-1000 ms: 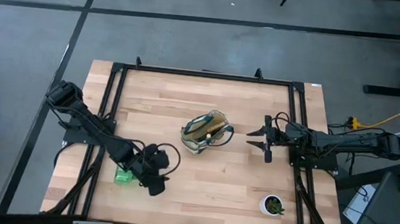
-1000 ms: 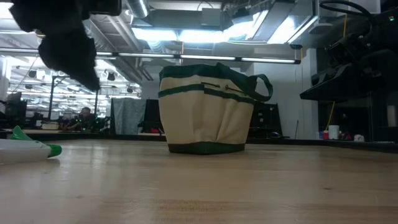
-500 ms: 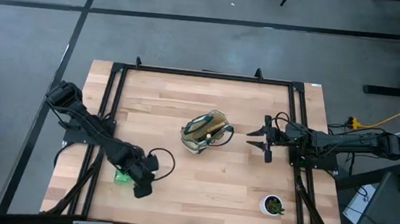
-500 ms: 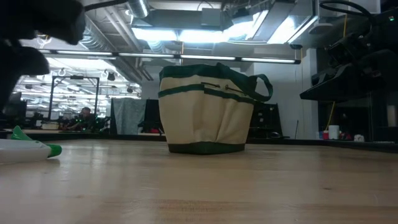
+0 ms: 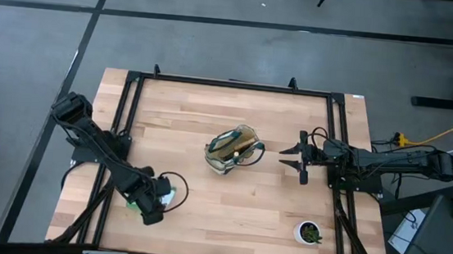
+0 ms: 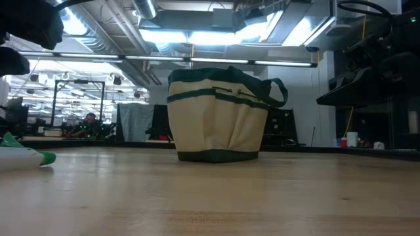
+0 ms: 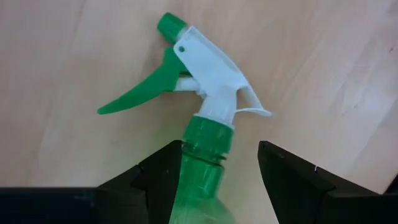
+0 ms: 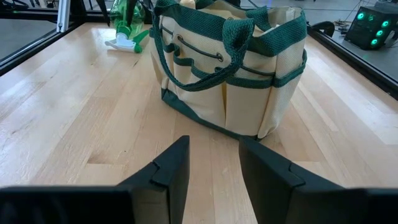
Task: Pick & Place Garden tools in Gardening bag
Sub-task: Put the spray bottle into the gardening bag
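Observation:
The green spray bottle (image 7: pixel 205 149) with a white trigger head lies on its side on the table near the front left (image 5: pixel 134 200); it also shows in the low view (image 6: pixel 23 156). My left gripper (image 7: pixel 214 171) is open above it, one finger on each side of the bottle's shoulder. The cream canvas bag (image 5: pixel 233 148) with green trim stands upright mid-table, with tools inside it. My right gripper (image 8: pixel 214 165) is open and empty, level, to the right of the bag (image 8: pixel 230 68). My left gripper comes at the bottle from above, pointing down, with its fingers (image 7: pixel 163 177) across the bottle on either side of the shoulder (image 7: pixel 202 180) just below the neck. I cannot tell whether they touch it. The bottle lies flat on the table.
A small white pot with a green plant (image 5: pixel 309 231) stands near the table's front right corner. A black frame (image 5: pixel 230 84) runs round the table. Bare wood lies between the bag and the front edge.
My left gripper has gone toward the table's left and near edges and has come over the spray bottle. In the low view the bottle's nozzle end has shifted a little toward the left. My right arm has kept still.

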`<act>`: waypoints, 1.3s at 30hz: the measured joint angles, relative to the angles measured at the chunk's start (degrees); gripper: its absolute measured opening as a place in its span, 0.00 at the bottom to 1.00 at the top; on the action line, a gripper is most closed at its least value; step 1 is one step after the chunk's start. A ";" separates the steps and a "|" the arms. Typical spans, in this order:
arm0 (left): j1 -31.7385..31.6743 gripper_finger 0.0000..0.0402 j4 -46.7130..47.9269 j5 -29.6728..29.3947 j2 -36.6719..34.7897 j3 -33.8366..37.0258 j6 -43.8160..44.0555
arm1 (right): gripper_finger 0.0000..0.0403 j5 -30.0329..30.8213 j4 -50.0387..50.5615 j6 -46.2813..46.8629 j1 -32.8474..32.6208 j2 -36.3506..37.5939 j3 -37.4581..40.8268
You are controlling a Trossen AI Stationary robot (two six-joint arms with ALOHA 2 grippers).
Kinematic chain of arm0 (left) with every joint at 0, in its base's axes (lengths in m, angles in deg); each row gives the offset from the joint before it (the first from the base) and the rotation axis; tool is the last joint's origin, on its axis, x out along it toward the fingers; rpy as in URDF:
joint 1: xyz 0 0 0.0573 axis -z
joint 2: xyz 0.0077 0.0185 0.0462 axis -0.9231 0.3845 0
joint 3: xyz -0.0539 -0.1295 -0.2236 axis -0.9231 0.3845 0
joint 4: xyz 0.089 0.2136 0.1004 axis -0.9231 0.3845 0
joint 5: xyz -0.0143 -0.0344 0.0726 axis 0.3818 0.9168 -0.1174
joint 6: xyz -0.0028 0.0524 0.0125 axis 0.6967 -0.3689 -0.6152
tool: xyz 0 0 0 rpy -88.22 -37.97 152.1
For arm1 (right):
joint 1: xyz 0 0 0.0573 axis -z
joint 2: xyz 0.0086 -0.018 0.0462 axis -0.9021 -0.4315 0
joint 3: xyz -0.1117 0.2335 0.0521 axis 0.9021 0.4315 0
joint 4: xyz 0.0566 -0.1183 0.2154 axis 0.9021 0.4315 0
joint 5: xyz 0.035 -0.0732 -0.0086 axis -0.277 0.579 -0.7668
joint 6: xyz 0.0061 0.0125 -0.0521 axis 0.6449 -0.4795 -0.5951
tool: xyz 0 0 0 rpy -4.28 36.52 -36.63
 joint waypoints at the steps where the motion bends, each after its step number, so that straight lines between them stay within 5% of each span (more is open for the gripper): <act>1: 0.12 0.52 -0.03 -0.01 0.00 0.17 -0.01 | 0.36 0.00 0.00 0.02 0.00 0.00 0.00; 25: 0.28 0.52 -1.80 6.59 6.75 5.38 -5.73 | 0.36 0.00 0.00 0.02 0.00 0.00 0.00; 34: 0.28 0.36 -1.89 6.55 7.45 5.38 -5.57 | 0.36 0.00 0.02 0.02 0.00 0.00 0.00; 39: -0.03 0.36 -1.65 6.41 7.67 4.64 -5.60 | 0.36 0.00 0.00 0.00 0.00 0.00 0.00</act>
